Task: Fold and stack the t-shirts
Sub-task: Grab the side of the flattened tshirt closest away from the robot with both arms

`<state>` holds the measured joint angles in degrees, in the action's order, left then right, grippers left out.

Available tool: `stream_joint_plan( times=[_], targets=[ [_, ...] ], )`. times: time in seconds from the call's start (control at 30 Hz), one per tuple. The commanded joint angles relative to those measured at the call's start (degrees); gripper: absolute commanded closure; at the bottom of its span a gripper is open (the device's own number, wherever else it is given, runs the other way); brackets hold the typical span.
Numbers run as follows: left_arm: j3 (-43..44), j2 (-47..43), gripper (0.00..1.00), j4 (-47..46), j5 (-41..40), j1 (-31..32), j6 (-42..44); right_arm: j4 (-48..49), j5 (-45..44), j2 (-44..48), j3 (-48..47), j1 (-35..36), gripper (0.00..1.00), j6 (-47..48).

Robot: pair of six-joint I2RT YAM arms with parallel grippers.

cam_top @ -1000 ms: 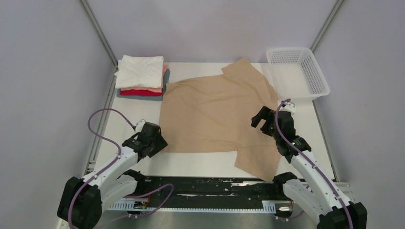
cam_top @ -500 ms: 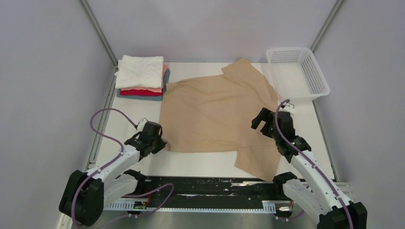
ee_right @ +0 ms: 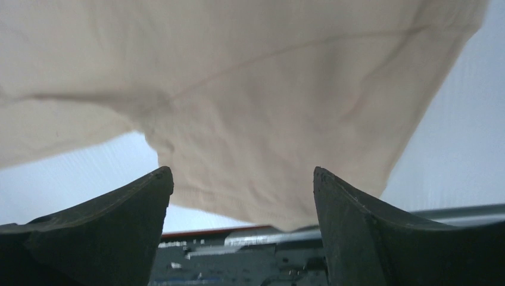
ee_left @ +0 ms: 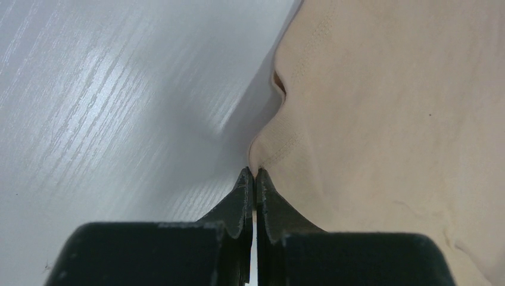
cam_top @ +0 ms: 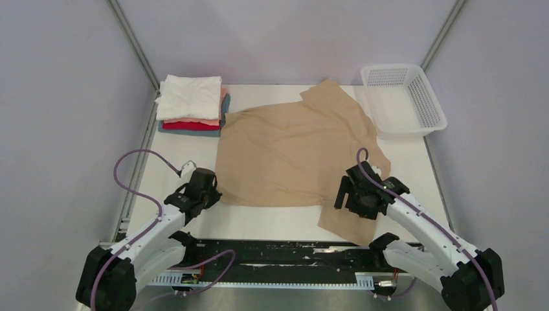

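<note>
Pale walls close in a white worktop (cam_top: pixel 175 155), with the two arms mounted along its near edge.

Nearest on the left, the left gripper (ee_left: pixel 255 174) has its fingers pressed together on the near-left hem corner of the tan t-shirt (cam_top: pixel 291 152). The wrist view shows the cloth puckering right at the tips, so this looks like a thin pinch on the edge. On the right, the right gripper (ee_right: pixel 238 185) hangs low over the shirt's near sleeve. Its fingers are apart and the sleeve cloth lies below the gap, not gripped.

The shirt lies spread flat across the middle of the worktop, hem to the left and sleeves to the right. Farther back, a stack of folded t-shirts (cam_top: pixel 191 107) sits in the far-left corner, white on top. A white mesh basket (cam_top: pixel 432 97) stands in the far-right corner.

The step in hand looks like taking hold for the first fold. Next, the right fingers would need to drop and close on the sleeve. Then both arms would lift evenly and carry the near edge over towards the far side without dragging the shirt askew.

Whether the left pinch catches both layers is hidden. From above, the right gripper covers part of the sleeve. The lower shirts in the stack show only as coloured edges. I cannot tell whether the far sleeve touches the basket.
</note>
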<state>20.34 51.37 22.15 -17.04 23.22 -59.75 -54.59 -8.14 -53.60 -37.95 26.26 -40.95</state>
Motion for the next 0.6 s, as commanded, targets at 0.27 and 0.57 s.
stream_joint_plan(
  times=[0.27, 0.57],
  targets=[
    [-2.00, -6.04, 1.00, 0.44, -1.92, 0.06, -0.60, -4.61, 0.98, -3.77, 6.09, 11.00, 0.44, -18.13],
    [-1.15, -3.50, 1.00, 0.02, -1.54, 0.06, -0.59, 5.49, 1.58, -9.73, 10.46, 10.94, 0.51, -17.46]
  ],
)
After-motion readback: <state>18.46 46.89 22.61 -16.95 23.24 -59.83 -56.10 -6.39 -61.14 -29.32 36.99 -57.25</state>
